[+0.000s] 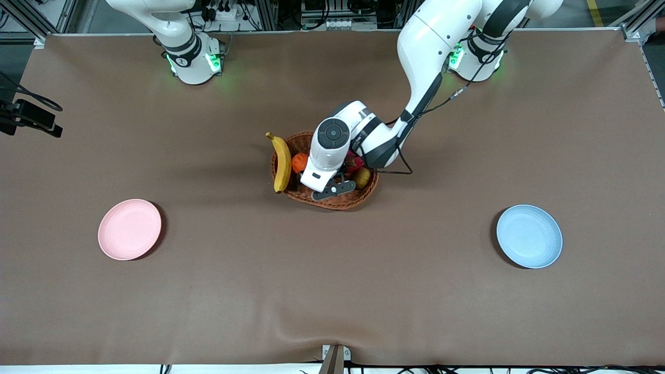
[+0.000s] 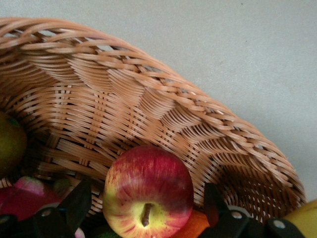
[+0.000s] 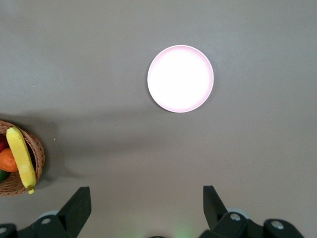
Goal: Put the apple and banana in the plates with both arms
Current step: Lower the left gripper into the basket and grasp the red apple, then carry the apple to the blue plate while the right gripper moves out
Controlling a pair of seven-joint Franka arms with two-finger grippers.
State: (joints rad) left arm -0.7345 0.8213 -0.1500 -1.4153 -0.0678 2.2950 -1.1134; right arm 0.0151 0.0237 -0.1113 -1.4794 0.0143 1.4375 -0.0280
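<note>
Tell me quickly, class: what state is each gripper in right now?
Left gripper: open, fingers either side of the apple in the basket, not gripping.
Right gripper: open, holding nothing, over bare table.

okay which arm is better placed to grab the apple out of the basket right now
Left. The left gripper is already down in the basket with its fingers open on either side of the apple. The right gripper hangs open high over bare table, with the pink plate below it, well away from the basket.
</note>
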